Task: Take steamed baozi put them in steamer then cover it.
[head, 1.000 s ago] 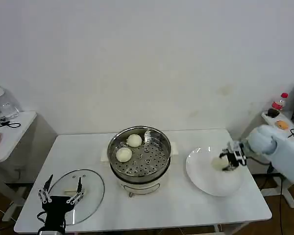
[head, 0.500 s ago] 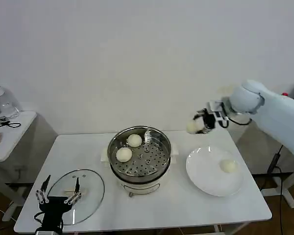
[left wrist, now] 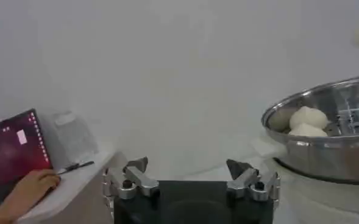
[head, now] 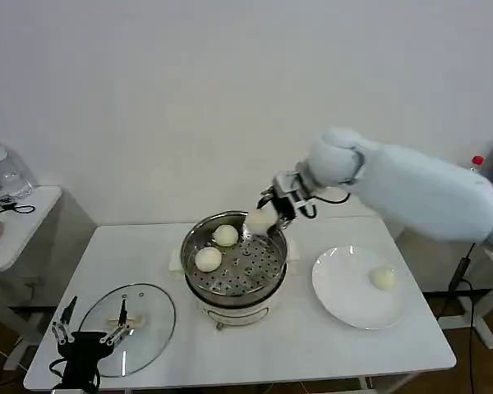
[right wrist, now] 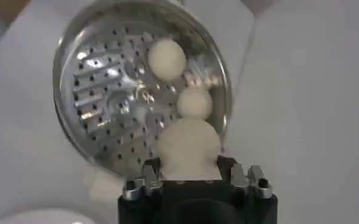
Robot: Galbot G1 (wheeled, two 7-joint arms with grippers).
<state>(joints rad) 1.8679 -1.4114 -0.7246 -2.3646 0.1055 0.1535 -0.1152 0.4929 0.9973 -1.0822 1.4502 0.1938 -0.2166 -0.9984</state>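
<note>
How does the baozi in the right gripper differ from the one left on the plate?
The held baozi is in the air above the steamer rim, clamped by the right gripper; the plate baozi rests untouched on the white plate, right of the steamer. Both are round, cream-white and smooth.

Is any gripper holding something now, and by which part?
The right gripper holds one baozi by its sides, above the steamer. The left gripper holds nothing.

You see a right arm [head: 411, 190] sheathed in smooth pale blue-white casing with a rounded joint, ending in a black right gripper [head: 273, 207] with silver fingers, and a left gripper [head: 86, 335] with a black body, silver screwed links and dark tips.
</note>
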